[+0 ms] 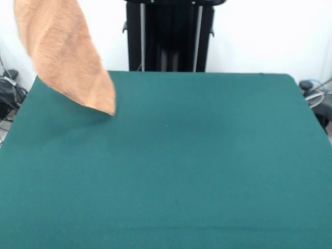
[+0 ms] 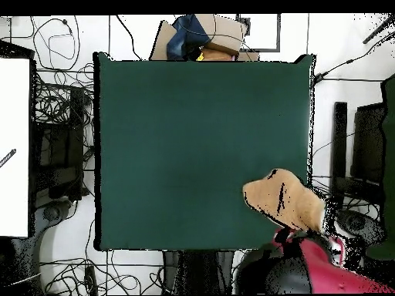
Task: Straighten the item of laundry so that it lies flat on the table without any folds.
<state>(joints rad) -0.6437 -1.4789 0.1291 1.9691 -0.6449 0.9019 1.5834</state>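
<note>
The peach-orange towel [image 1: 62, 52] hangs in the air over the table's [image 1: 197, 155] far left corner in the front view. Its top runs out of the picture, and its lowest corner is at or just above the green cloth. In the overhead view the towel [image 2: 281, 199] is bunched over the table's [image 2: 193, 146] lower right corner. My gripper [image 2: 287, 233] is at the towel's near edge, at the end of the red arm [image 2: 324, 270], and holds the towel up. Its fingers are hidden by the towel and the arm.
The black pedestal [image 1: 168, 36] stands behind the table's far edge. A cardboard box and a blue object [image 2: 204, 35] lie beyond the table's edge opposite the robot. Cables [image 2: 62, 108] and a white panel [image 2: 15, 146] are off one side, and dark equipment [image 2: 366, 146] off the other.
</note>
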